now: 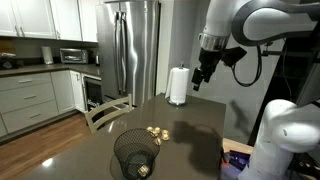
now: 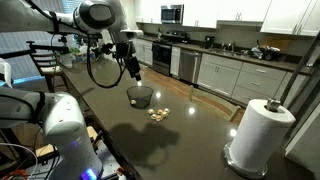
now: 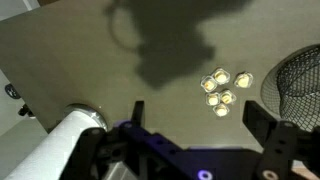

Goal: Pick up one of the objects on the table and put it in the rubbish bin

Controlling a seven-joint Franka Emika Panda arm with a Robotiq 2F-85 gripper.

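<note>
A cluster of small pale yellow objects (image 3: 222, 90) lies on the dark table; it shows in both exterior views (image 1: 155, 130) (image 2: 158, 113). The black wire-mesh rubbish bin (image 1: 135, 155) (image 2: 140, 96) stands next to them, and its rim shows at the right edge of the wrist view (image 3: 300, 80). One pale object seems to lie inside the bin (image 1: 142, 171). My gripper (image 3: 198, 115) is open and empty. It hangs high above the table (image 1: 203, 75) (image 2: 133, 68), apart from the objects.
A white paper towel roll (image 1: 178, 86) (image 2: 258, 135) (image 3: 75, 125) stands on the table near one end. A chair (image 1: 108, 112) is tucked at the table's edge. Kitchen cabinets and a steel fridge (image 1: 135, 45) stand behind.
</note>
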